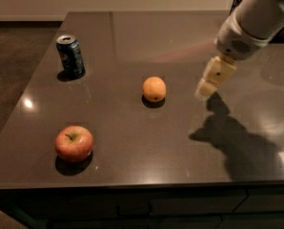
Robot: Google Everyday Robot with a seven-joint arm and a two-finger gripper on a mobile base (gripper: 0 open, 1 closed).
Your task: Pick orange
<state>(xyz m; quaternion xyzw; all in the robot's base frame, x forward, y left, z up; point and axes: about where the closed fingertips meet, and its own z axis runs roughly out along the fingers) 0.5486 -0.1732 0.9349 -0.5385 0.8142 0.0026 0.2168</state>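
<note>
Three things sit on the dark table (132,142): a blue soda can (70,56) at the far left, a red-and-yellow apple (74,143) nearer the front edge, and the orange (154,88) alone around the middle. To the orange's right the gripper (201,93) hangs well above the tabletop, near the fruit but apart from it. It is spread wide open.

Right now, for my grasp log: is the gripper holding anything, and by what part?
Nothing. The gripper hangs right of the orange, apart from it.
</note>
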